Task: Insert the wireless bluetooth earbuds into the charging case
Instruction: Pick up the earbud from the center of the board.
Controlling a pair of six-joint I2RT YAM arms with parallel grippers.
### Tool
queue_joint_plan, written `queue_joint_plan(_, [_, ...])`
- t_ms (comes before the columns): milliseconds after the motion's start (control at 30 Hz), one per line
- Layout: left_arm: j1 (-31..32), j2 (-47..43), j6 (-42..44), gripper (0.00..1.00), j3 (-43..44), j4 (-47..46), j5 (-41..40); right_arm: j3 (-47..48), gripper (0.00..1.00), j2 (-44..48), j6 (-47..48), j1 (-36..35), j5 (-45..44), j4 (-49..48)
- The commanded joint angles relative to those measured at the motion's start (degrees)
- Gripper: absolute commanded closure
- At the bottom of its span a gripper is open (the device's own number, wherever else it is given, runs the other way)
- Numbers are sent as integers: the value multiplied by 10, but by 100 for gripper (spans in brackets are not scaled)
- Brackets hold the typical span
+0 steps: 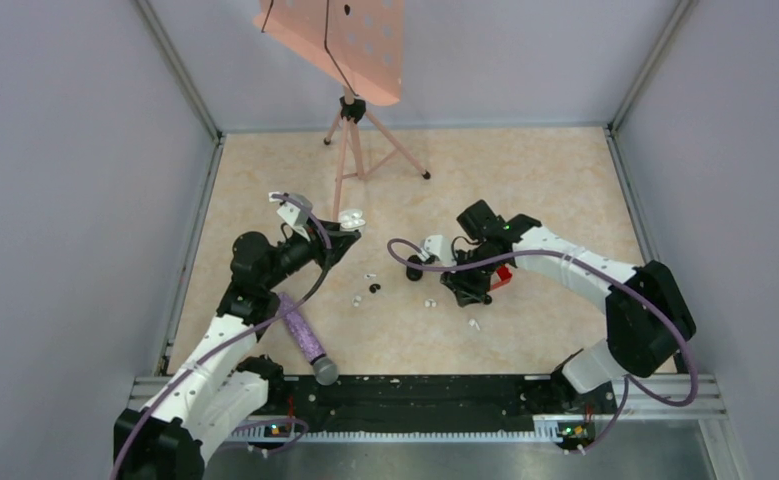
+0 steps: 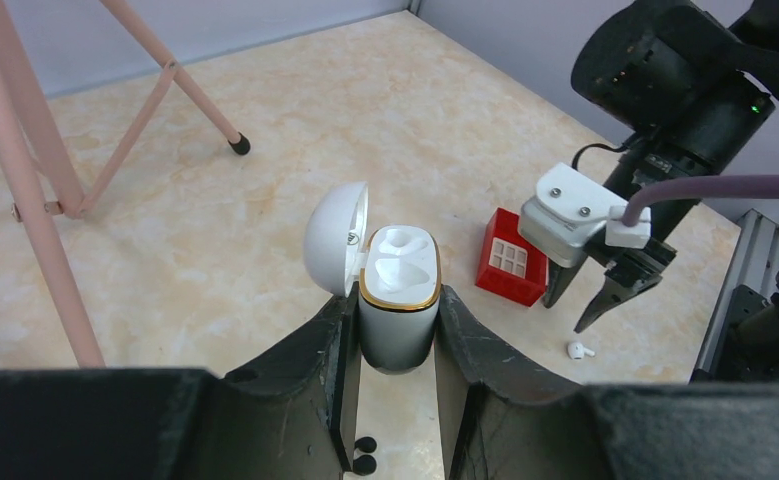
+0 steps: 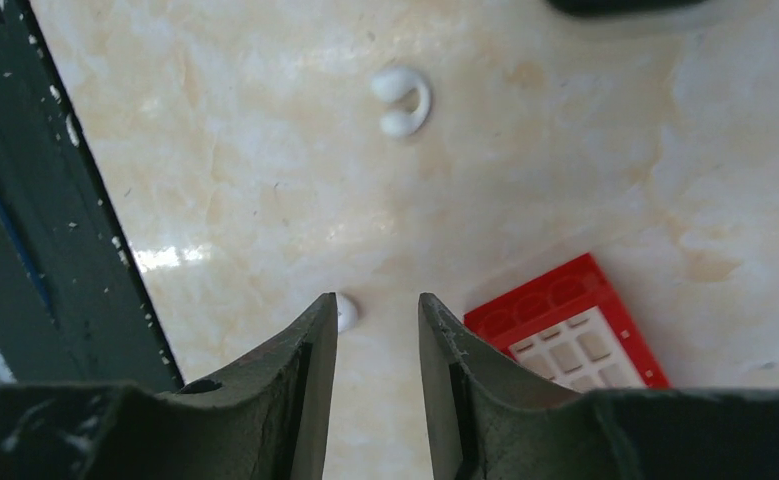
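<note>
My left gripper (image 2: 397, 300) is shut on the white charging case (image 2: 397, 290) and holds it upright above the table. Its lid (image 2: 333, 238) is open, and the gold-rimmed wells look empty. In the top view the case (image 1: 351, 217) sits at the left gripper (image 1: 345, 228). My right gripper (image 3: 377, 310) is open and empty, low over the table. One white earbud (image 3: 347, 312) lies at its left fingertip, half hidden. The left wrist view shows that earbud (image 2: 580, 349) below the right gripper (image 2: 573, 312). Another white bit (image 3: 402, 100) lies farther off.
A red square basket (image 1: 503, 277) lies beside the right gripper. Small white bits (image 1: 430, 302) and a black bit (image 1: 375, 288) lie between the arms. A purple-handled microphone (image 1: 303, 335) lies by the left arm. A pink tripod stand (image 1: 350, 140) is at the back.
</note>
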State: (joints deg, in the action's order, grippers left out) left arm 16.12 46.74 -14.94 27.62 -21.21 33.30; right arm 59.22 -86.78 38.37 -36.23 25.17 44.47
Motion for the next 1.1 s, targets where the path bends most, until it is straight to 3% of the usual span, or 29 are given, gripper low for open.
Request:
queue_joint_plan(0, [-6,3,-10,100,3,-18,-6,-29,63,47,-24,-4,-7,33])
queue_joint_plan(200, [-6,-1,-10,100,1,-9,-6,-52,59,44,-36,-4,-16,26])
queue_joint_plan(1067, [-7,-14,-13,100,-10,-4,-28,-81,61,-11,-50,-38,-63,-25])
